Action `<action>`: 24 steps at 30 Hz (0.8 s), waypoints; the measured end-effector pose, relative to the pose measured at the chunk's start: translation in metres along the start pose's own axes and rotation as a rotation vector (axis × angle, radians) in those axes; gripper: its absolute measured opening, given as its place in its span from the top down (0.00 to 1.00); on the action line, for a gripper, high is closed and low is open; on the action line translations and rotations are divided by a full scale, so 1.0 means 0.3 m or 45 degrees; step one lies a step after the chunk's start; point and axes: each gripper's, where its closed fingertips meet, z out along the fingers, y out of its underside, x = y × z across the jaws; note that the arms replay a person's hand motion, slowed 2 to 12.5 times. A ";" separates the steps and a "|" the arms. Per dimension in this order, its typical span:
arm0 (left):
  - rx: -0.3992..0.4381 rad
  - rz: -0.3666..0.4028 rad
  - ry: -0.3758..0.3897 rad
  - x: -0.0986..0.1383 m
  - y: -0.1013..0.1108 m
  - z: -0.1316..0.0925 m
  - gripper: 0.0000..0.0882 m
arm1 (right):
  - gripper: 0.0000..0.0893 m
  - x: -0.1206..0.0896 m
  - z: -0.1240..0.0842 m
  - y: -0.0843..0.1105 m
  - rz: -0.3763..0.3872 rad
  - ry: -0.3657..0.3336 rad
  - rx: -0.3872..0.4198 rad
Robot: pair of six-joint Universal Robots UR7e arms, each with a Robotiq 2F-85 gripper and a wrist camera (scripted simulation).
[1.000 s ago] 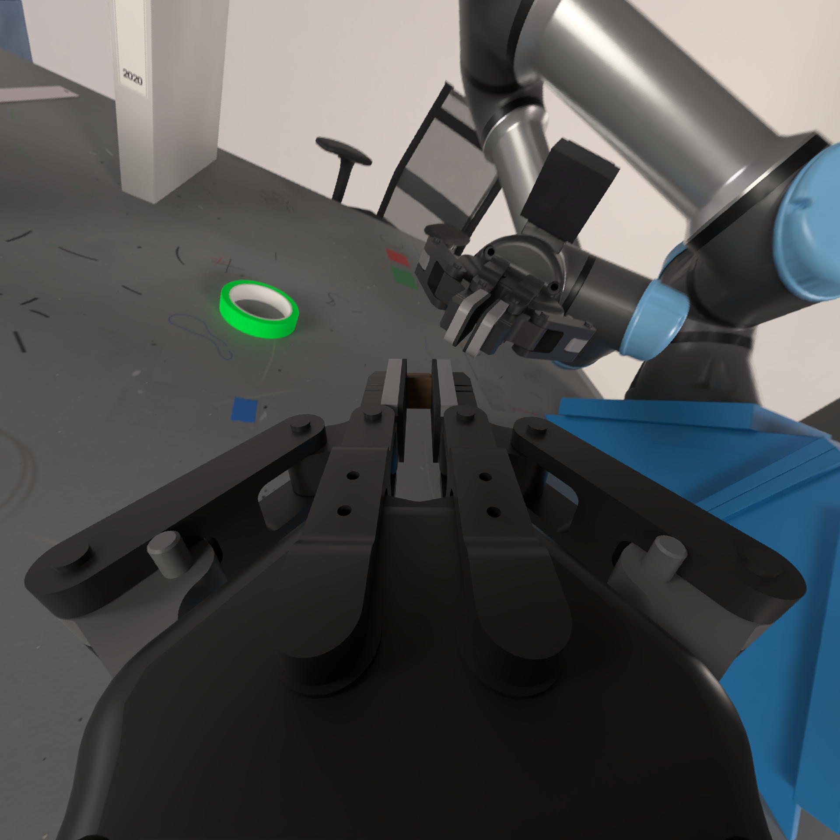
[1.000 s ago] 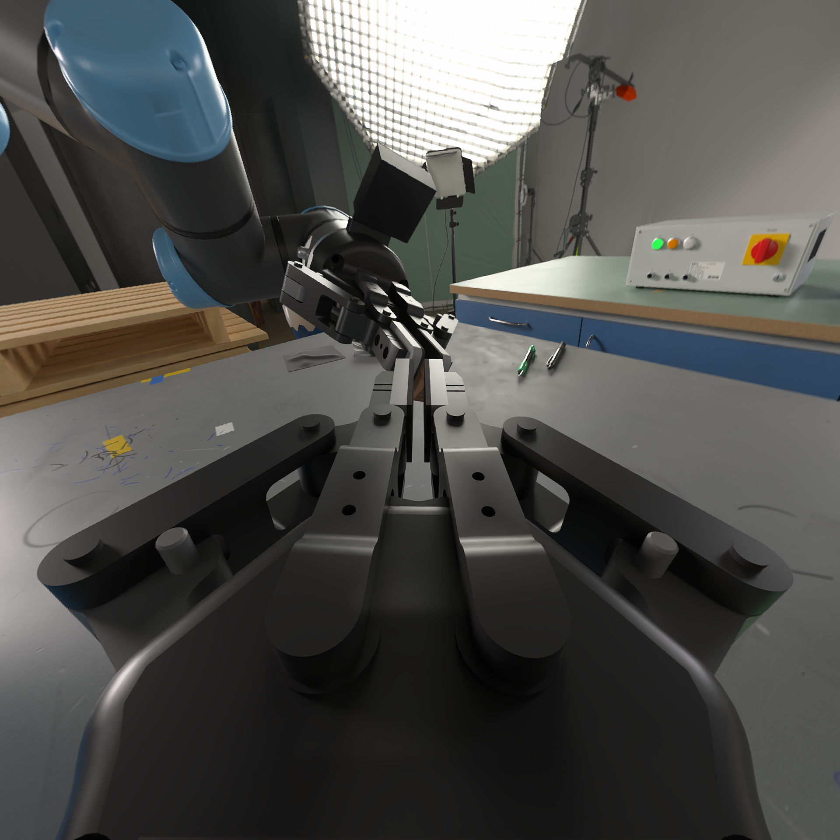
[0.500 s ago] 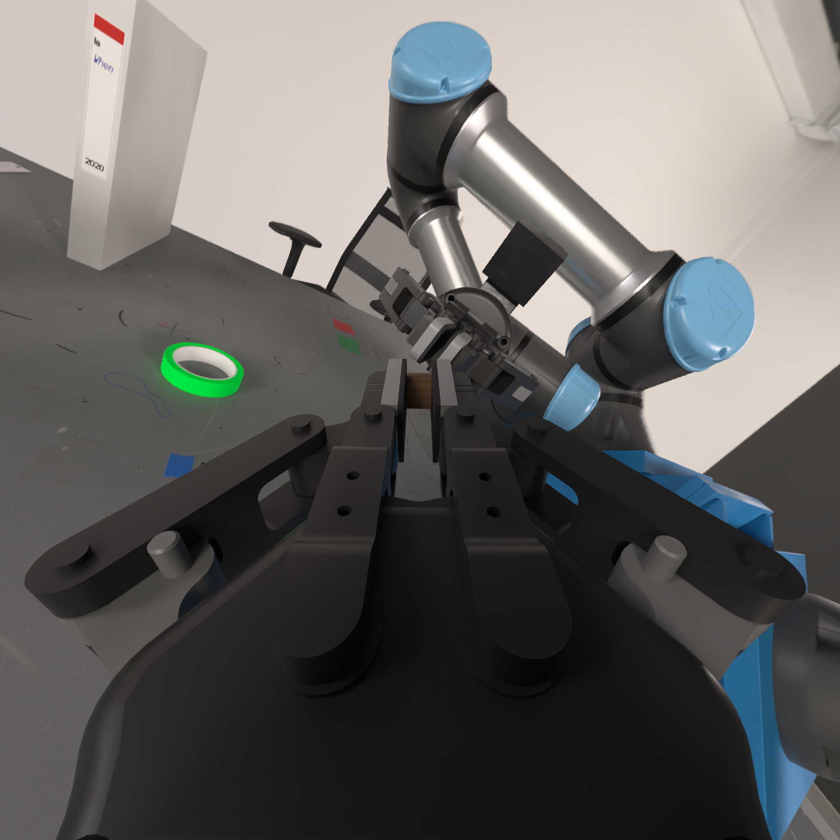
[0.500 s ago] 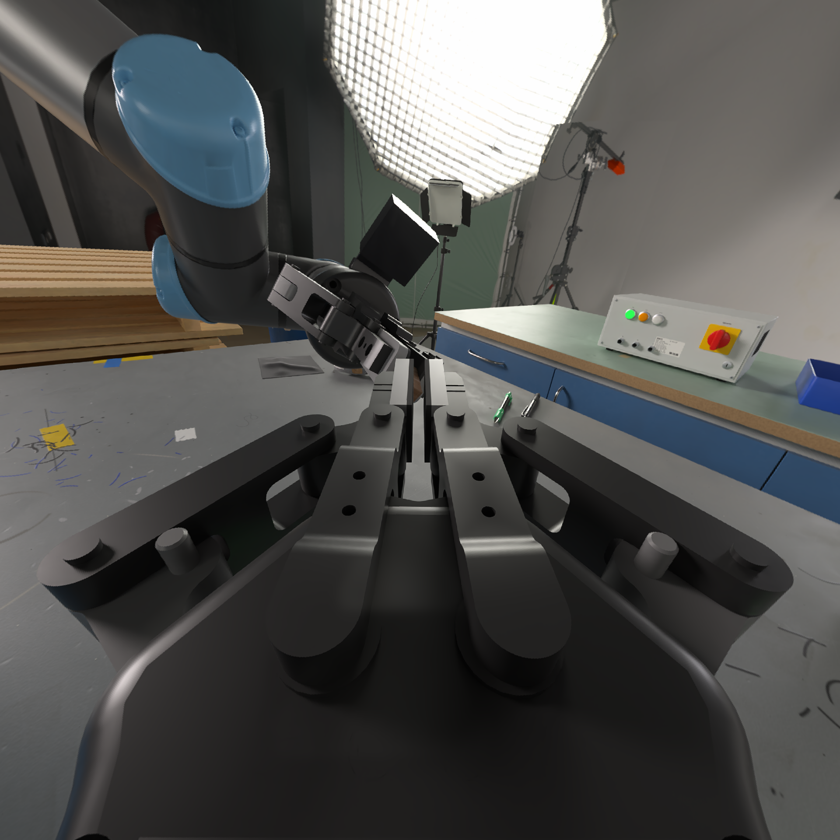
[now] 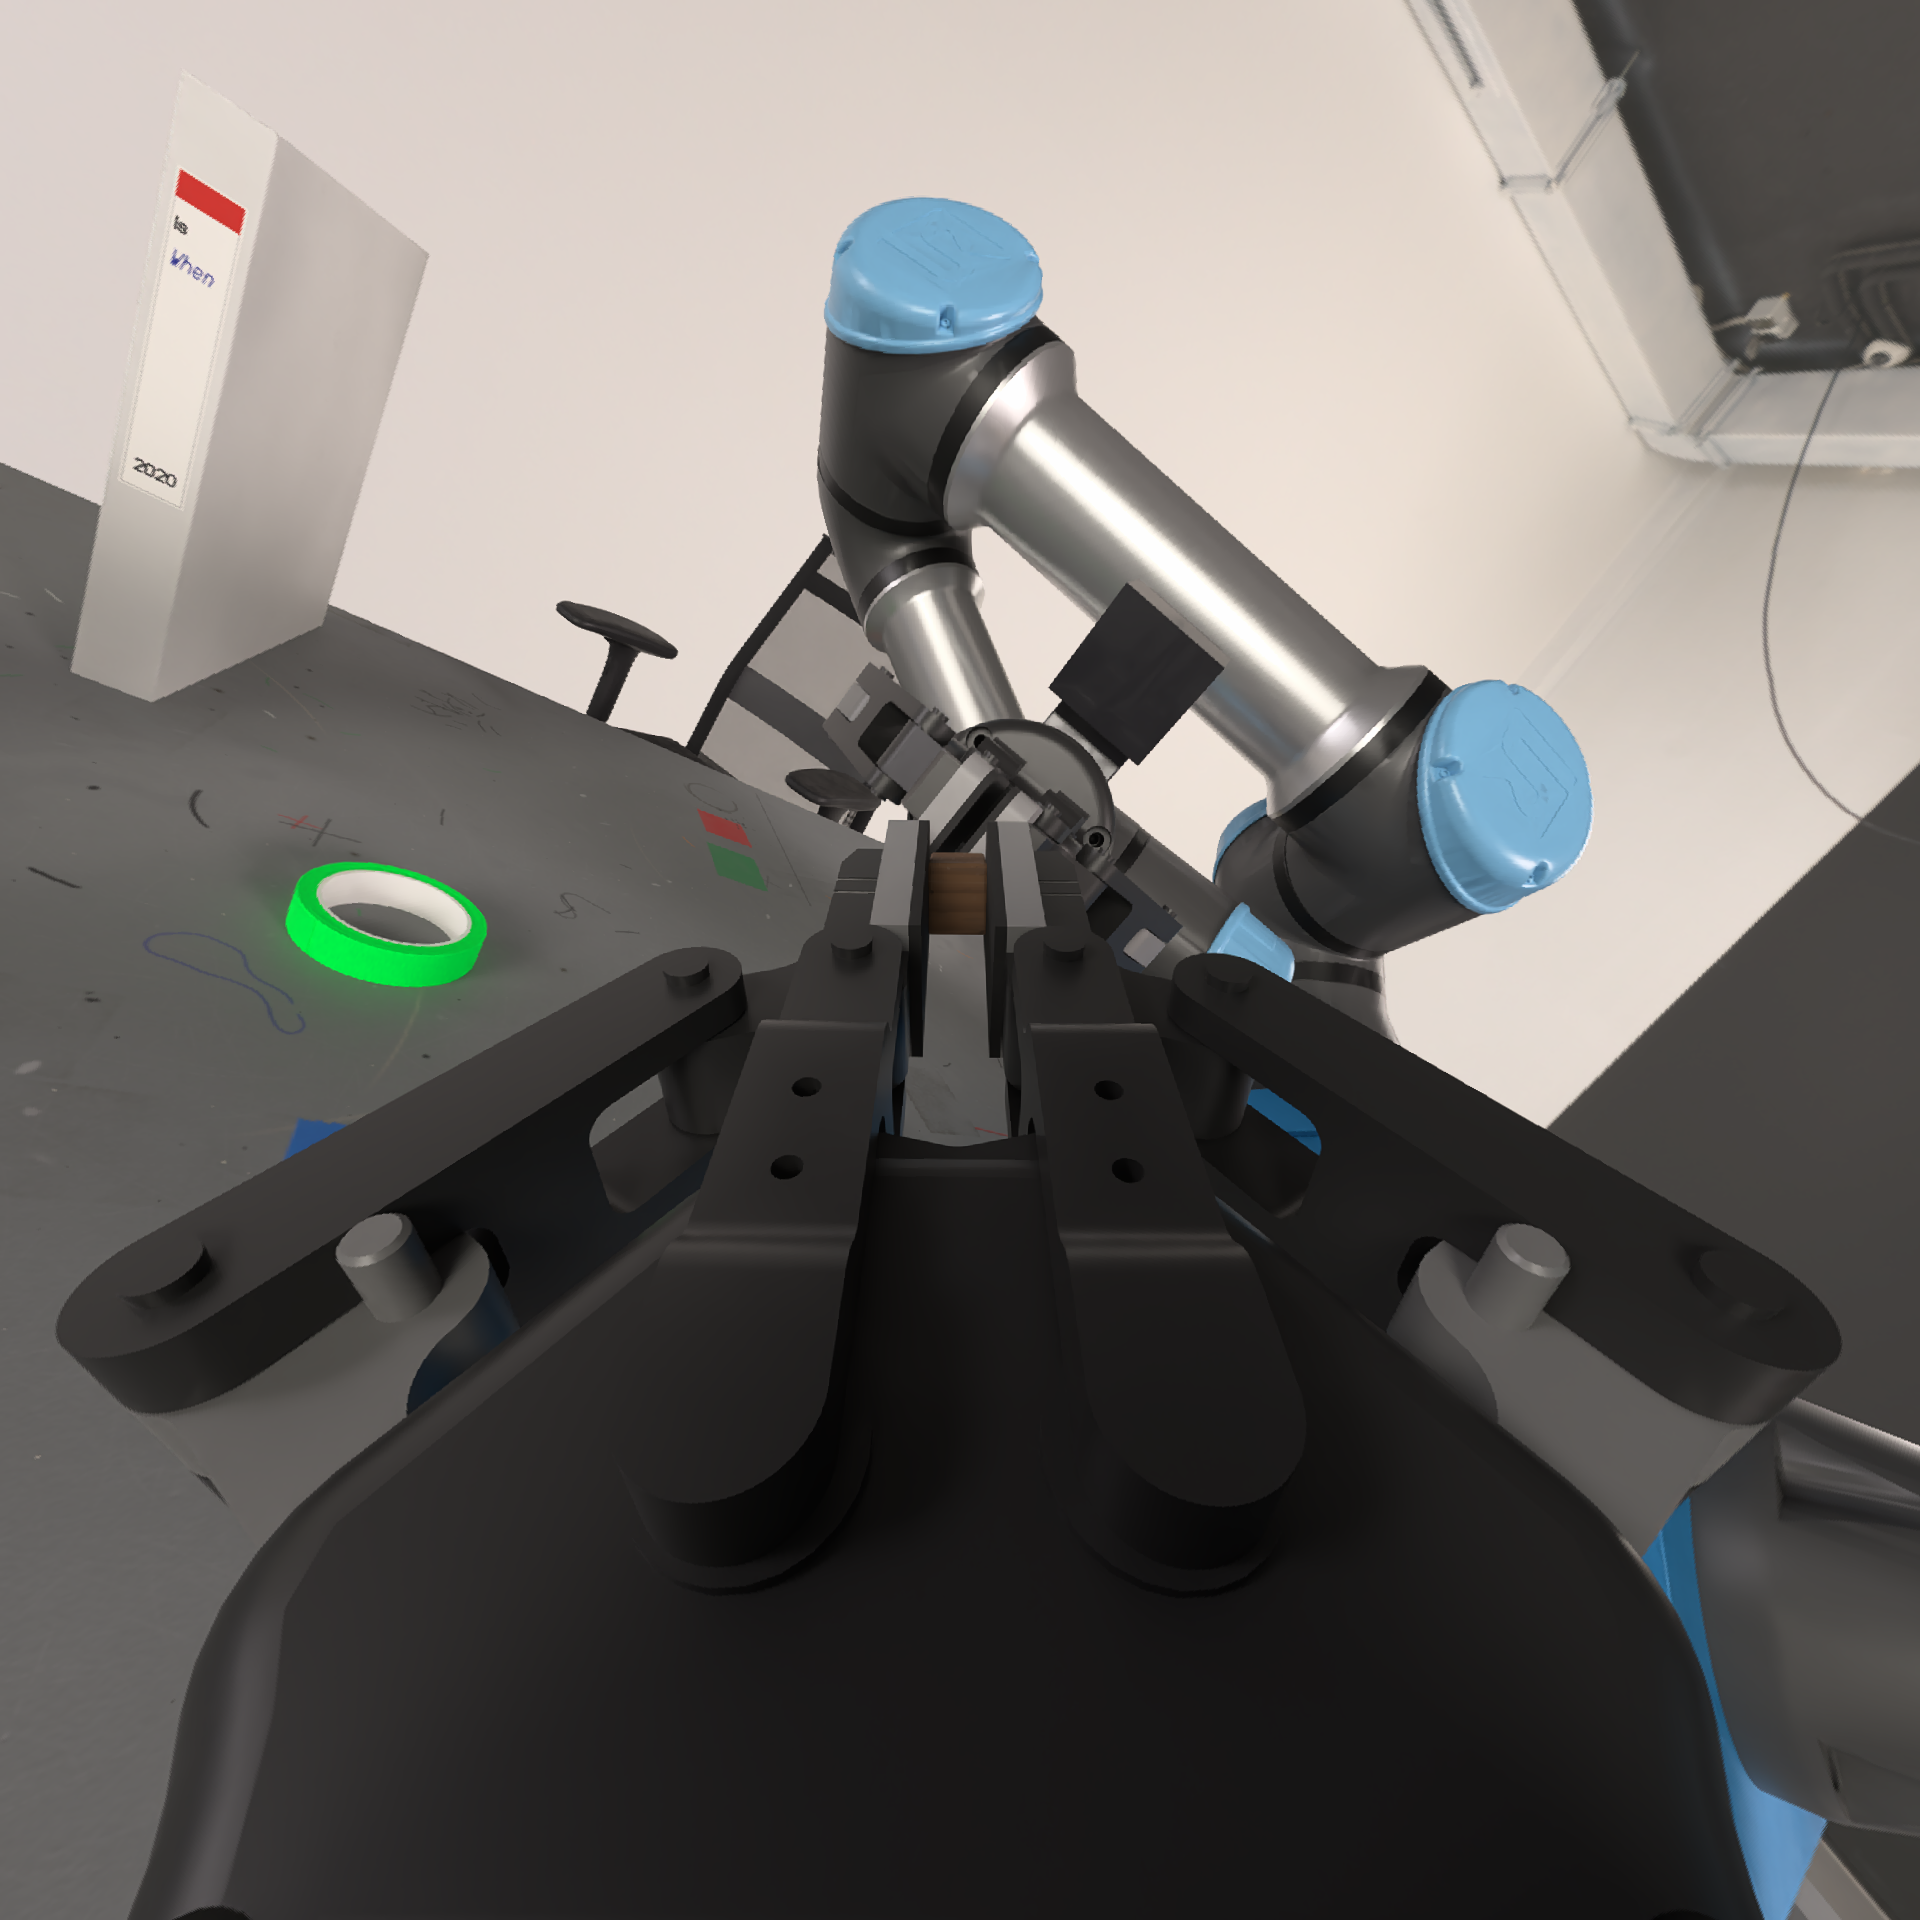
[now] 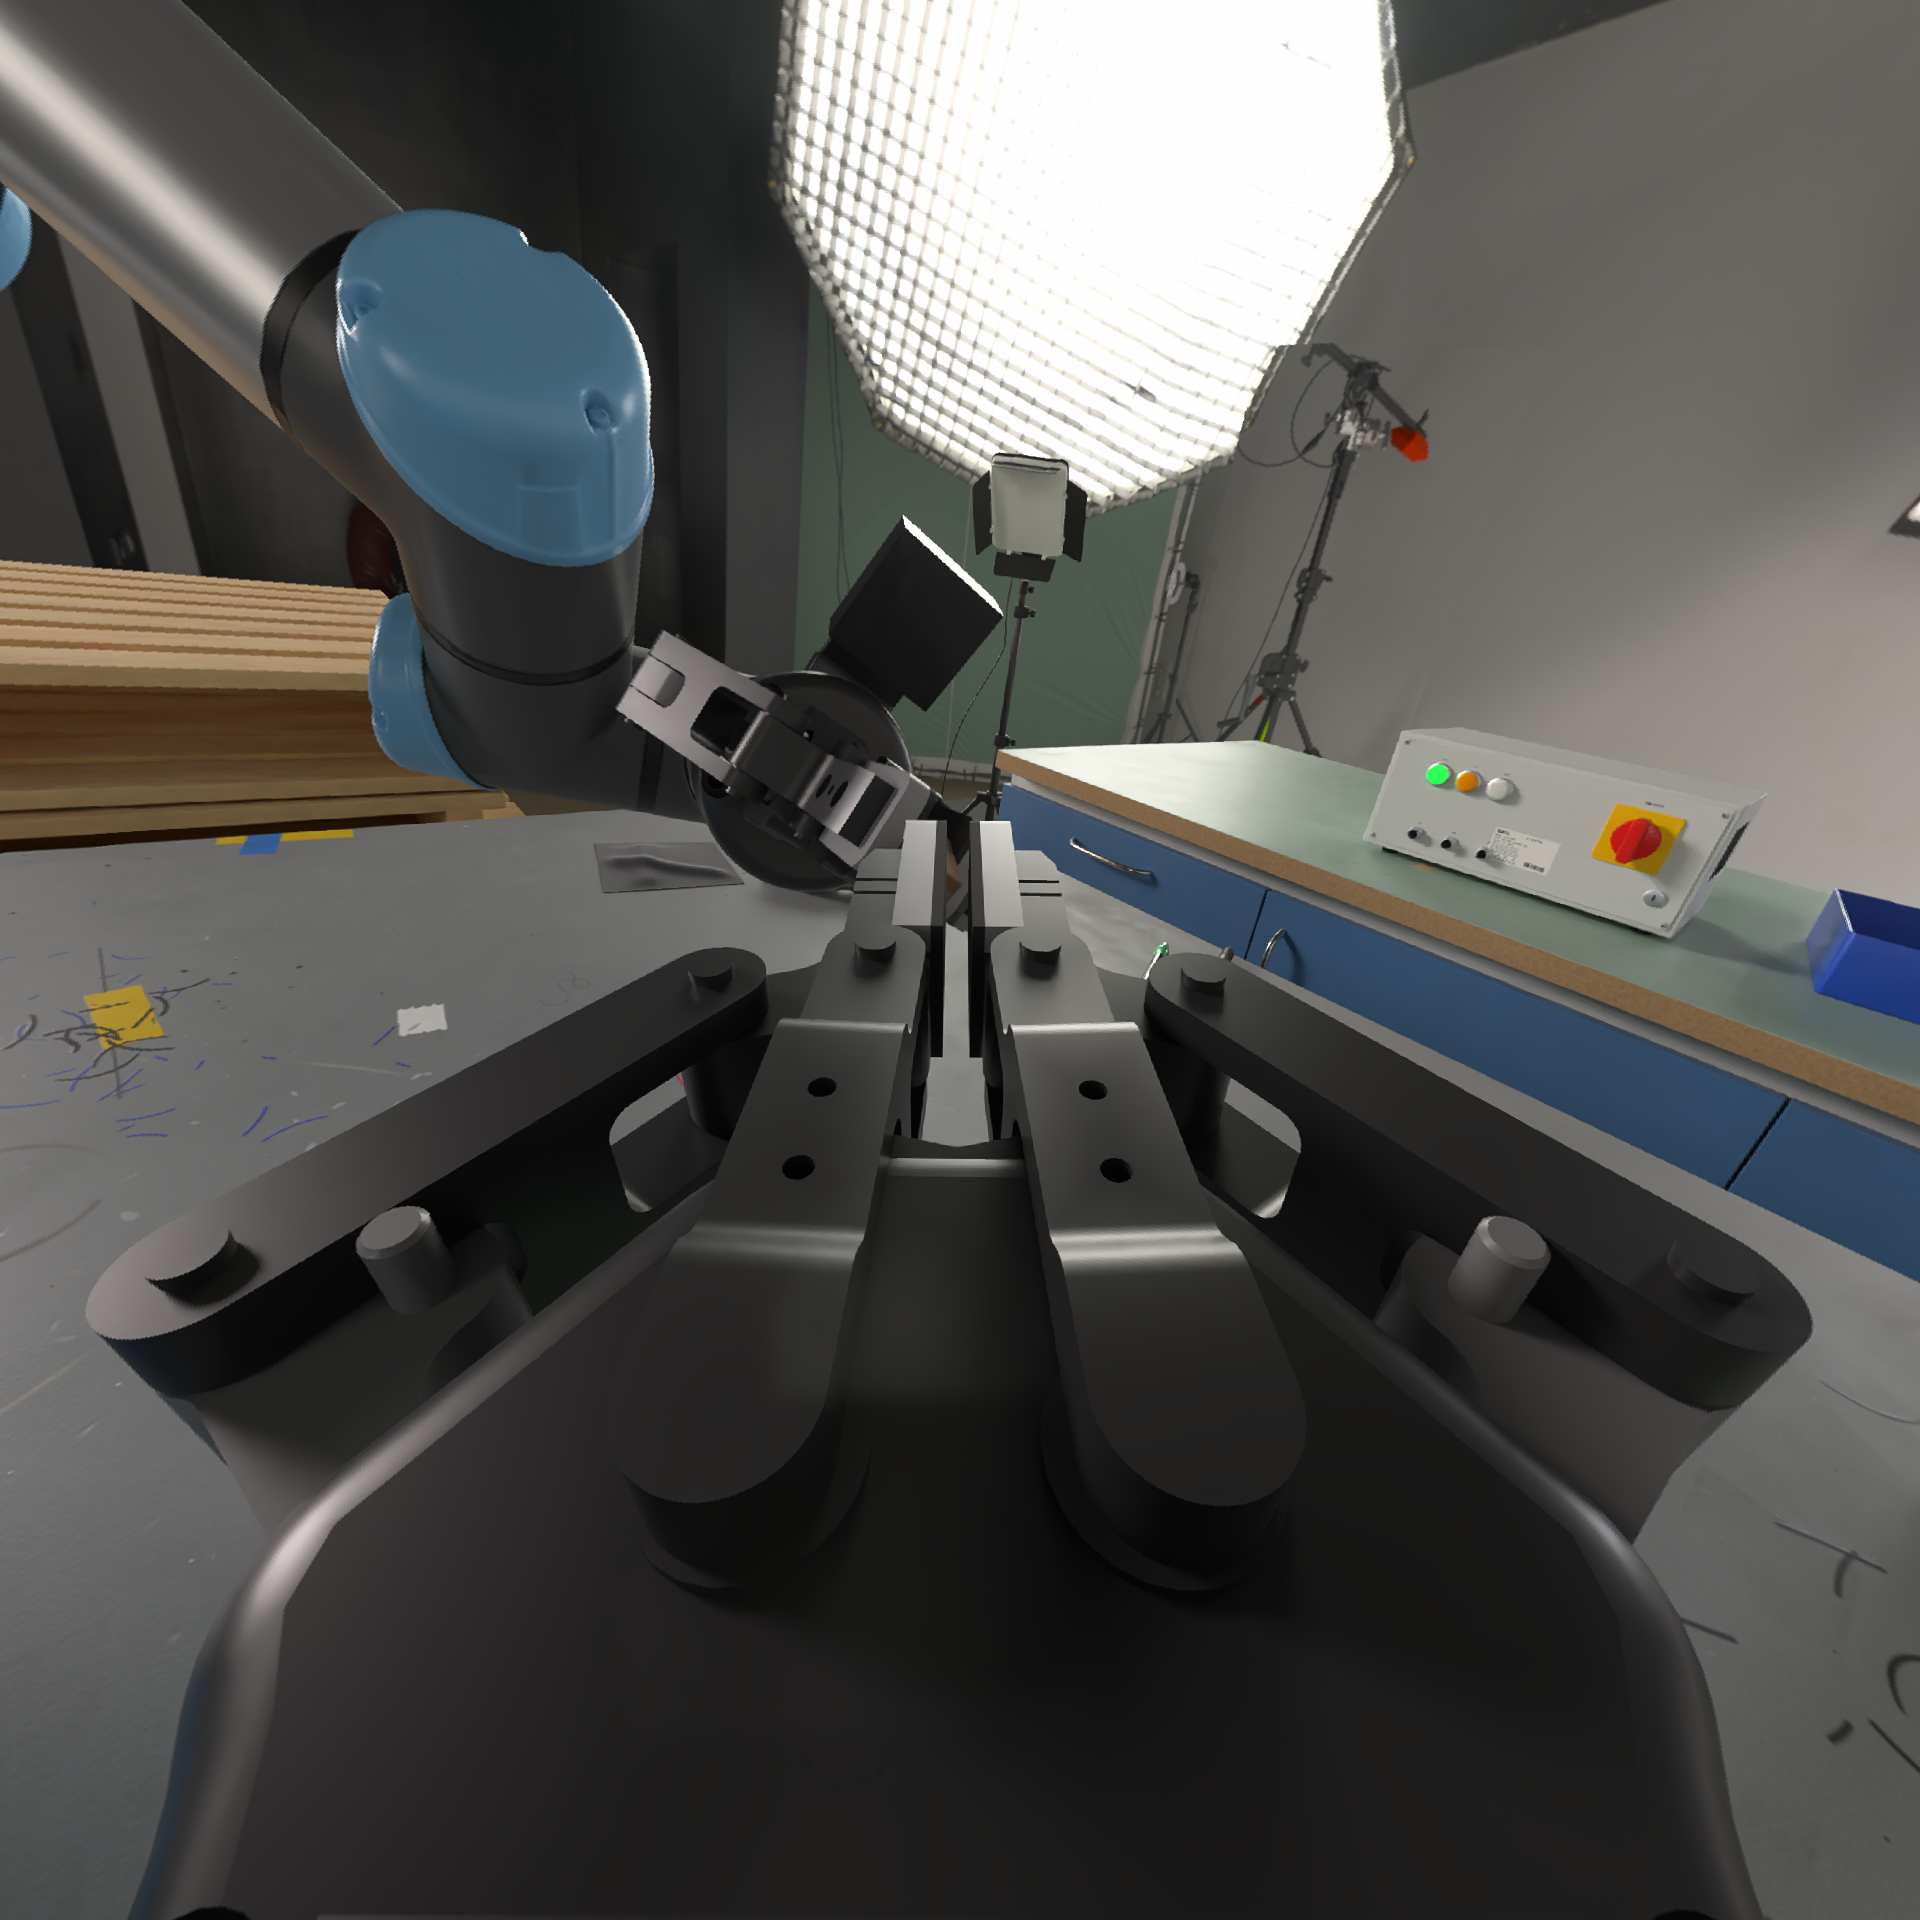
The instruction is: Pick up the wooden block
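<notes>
My left gripper (image 5: 956, 883) is shut on the small brown wooden block (image 5: 956, 896), which sits between its fingertips above the dark grey table (image 5: 156, 1091). The right gripper (image 5: 935, 769) hangs just beyond the block in the left wrist view, pointing toward it, fingers together. In the right wrist view my right gripper (image 6: 961, 868) is shut, with only a thin slit between the pads and nothing in it. The left gripper's body (image 6: 810, 800) faces it closely; its fingertips and most of the block are hidden behind my right fingers.
A green tape roll (image 5: 384, 925) lies on the table at left, with a white binder (image 5: 239, 416) standing behind it. A blue bin (image 5: 1714, 1558) is at lower right. A side bench holds a control box (image 6: 1548, 821) and blue tray (image 6: 1870, 945). Wooden pallets (image 6: 156, 707) are at left.
Both wrists have risen and tilted upward, so the table sits lower in both views. The left gripper carried the block up. The right gripper now appears farther from the left one.
</notes>
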 end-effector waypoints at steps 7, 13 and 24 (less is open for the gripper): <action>0.034 -0.023 0.023 0.006 0.001 0.002 0.89 | 0.95 -0.005 0.002 -0.006 -0.013 -0.009 -0.001; 0.058 -0.037 0.037 0.010 0.000 0.005 0.89 | 0.95 -0.004 0.000 -0.012 -0.027 -0.010 0.001; 0.077 -0.063 0.059 0.016 -0.004 0.009 0.89 | 0.95 -0.012 -0.004 -0.014 -0.049 -0.018 -0.001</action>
